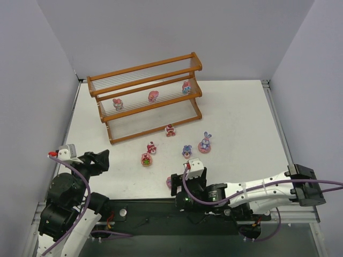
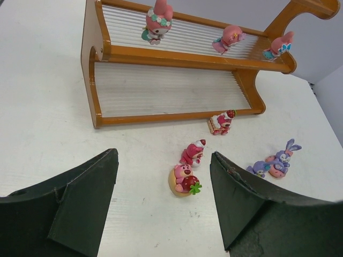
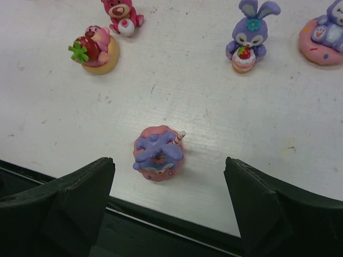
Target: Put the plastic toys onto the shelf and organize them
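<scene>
We log: pink-purple toy (image 3: pixel 158 152), perhaps tipped over, near front edge of table (image 3: pixel 214 107), centred between spread, empty jaws of right gripper (image 3: pixel 167 160); right arm nearer. Also spread, empty: left gripper (image 2: pixel 163 155). Well beyond toy: shelf (image 2: pixel 182 57).

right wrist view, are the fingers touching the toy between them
No, the pink-and-purple toy sits midway with a clear gap to each of the fingers.

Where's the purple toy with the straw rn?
Right wrist view: the purple toy sits by the table's front edge between the open right end effector's fingers, untouched; a bunny with cake stands beyond, rightward.
</scene>
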You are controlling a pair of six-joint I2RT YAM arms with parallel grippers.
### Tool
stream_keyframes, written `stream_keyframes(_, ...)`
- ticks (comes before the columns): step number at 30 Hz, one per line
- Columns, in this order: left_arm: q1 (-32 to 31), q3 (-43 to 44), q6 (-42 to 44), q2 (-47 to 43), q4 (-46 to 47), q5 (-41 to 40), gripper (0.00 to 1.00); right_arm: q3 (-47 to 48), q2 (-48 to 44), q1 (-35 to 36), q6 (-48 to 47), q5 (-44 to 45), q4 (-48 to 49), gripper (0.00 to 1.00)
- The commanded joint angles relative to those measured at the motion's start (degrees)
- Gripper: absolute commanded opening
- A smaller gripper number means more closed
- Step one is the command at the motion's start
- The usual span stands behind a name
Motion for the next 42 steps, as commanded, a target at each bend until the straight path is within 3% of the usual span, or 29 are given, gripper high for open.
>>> stream_keyframes(1, 0.3, -0.1, 1.0, 0.6, 3.0, 1.1, 0.79, -1.3, 4.3, 0.7, 4.2, 0.9, 5.6, 0.85)
stream_keyframes(9, 0.3, -0.1, 1.0, 0.4, 3.2, 1.2, 0.79, -0.4, 11.2, -0.1, 5.4, 2.7, 9.1, 0.80)
stream_keyframes(26, 0.3, -0.2, 1.1, -0.4, 3.1, 1.2, 0.79, -0.7, 16.9, -5.7, 2.7, -0.2, 16.2, 0.54)
stream_keyframes(29, 0.3, -0.1, 1.1, -0.6, 3.2, 1.2, 0.79, 0.0, 17.4, -6.7, 1.7, -0.8, 16.3, 0.44)
stream_keyframes(34, 0.3, -0.2, 1.2, -0.8, 3.2, 1.2, 0.79, 1.0, 17.5, -7.3, 0.1, -1.2, 16.2, 0.03)
stream_keyframes(42, 0.3, -0.3, 1.3, -1.6, 3.4, 1.5, 0.79, 6.6, 14.8, -12.0, -4.6, 0.4, 13.9, 0.00)
